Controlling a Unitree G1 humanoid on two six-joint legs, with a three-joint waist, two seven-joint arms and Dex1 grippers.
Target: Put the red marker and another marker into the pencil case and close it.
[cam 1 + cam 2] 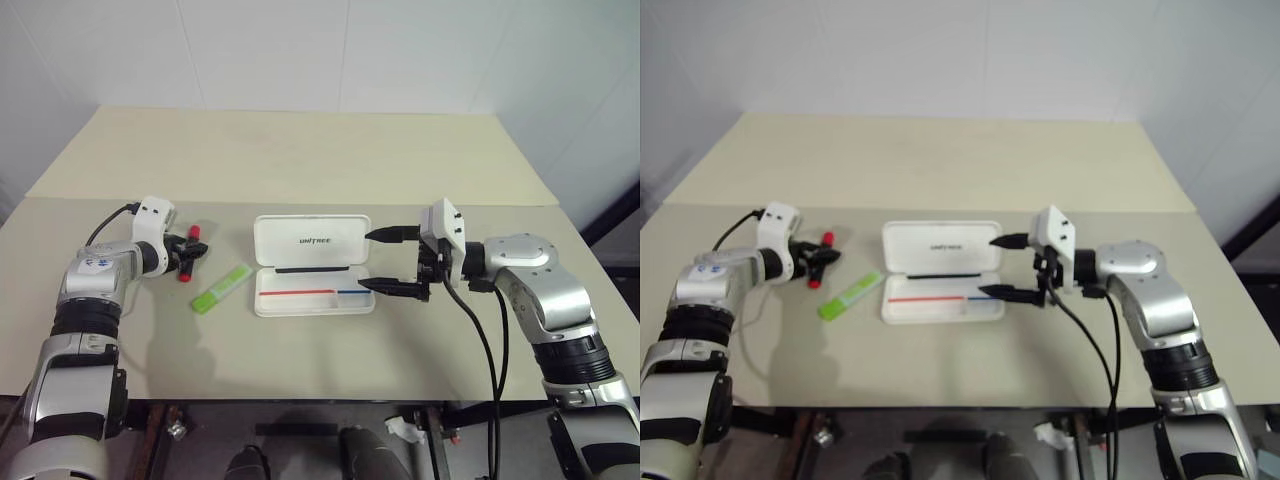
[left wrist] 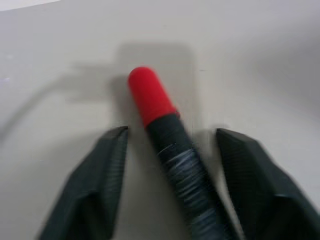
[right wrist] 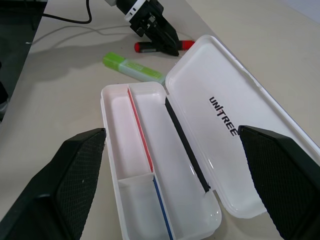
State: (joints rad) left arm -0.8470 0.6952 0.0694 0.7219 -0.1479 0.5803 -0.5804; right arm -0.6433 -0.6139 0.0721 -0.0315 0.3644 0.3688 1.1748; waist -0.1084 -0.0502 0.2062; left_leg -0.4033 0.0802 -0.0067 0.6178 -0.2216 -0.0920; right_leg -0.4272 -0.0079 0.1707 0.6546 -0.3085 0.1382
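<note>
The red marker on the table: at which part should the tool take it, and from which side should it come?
Probably the black barrel, just behind the red cap. The red marker lies flat on the table, so come from above with one finger on each long side. The left tool already straddles it this way, jaws not yet touching.

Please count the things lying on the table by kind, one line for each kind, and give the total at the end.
Markers: 2, the red marker and the green highlighter
Pencil cases: 1, the open white pencil case
Total: 3
</note>
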